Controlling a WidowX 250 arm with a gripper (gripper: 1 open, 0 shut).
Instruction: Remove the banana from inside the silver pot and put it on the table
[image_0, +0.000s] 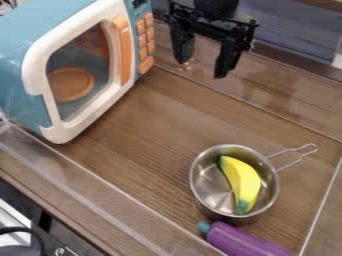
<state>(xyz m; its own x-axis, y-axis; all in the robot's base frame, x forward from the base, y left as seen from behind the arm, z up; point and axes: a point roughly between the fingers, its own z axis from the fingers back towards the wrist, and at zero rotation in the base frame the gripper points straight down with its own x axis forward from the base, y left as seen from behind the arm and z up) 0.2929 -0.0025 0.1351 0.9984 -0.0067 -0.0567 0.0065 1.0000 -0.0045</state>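
Observation:
A short yellow banana (241, 183) with a greenish edge lies inside the silver pot (207, 180), a small shiny steel saucepan with a thin wire handle, at the near right of the brown wood-grain table (140, 140). My black gripper (203, 62) hangs at the back of the table, well above and behind the pot. It points down, its fingers stand apart and open, and nothing is between them.
A blue-and-white toy microwave (74, 62) with an orange button panel fills the back left. A purple eggplant-like toy (247, 241) lies just in front of the pot. A clear raised rim (318, 215) edges the table.

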